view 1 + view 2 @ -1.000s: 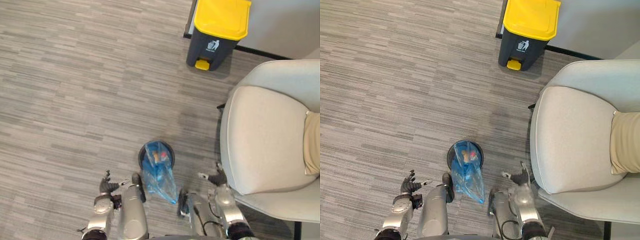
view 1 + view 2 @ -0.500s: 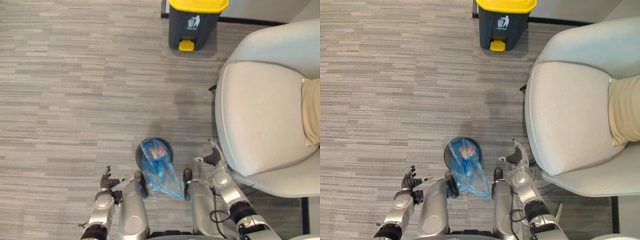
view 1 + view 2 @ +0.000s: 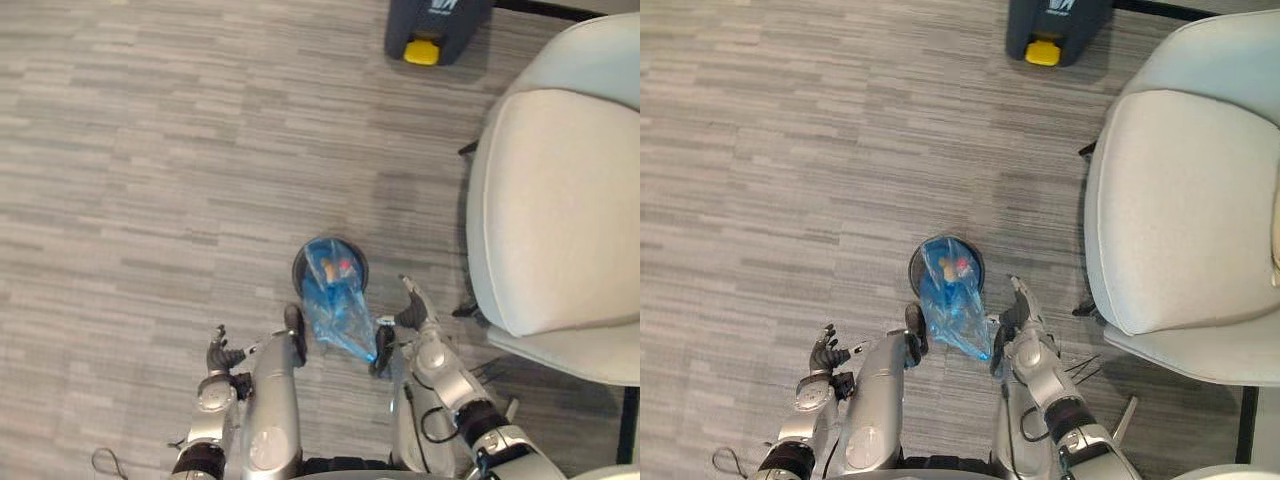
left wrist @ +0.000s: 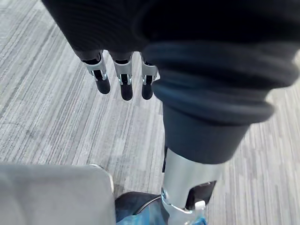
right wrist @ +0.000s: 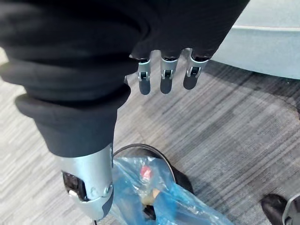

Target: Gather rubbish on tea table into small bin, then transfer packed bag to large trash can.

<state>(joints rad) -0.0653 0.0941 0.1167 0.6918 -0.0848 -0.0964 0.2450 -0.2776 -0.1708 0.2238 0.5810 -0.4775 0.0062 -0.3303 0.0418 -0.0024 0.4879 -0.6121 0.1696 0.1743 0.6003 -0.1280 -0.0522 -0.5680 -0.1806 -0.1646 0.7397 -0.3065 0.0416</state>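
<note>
- Rubbish (image 5: 146, 174) looks gathered: it lies inside the blue bag (image 3: 335, 305), which sits in the small bin (image 3: 913, 268), loose top spilling toward the robot.
- Transfer not yet done; the large trash can (image 3: 435, 25) stands well apart across the room.
- Hands idle: left hand (image 3: 823, 350) and right hand (image 3: 412, 305), either side of the bag, fingers relaxed, holding nothing.
- Grey striped carpet floor (image 3: 150, 150); pale armchair (image 3: 560, 200) on the right.

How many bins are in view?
2. The small bin, lined with a blue bag, stands on the floor mid-view; the large trash can is at the far edge, beside the armchair.
</note>
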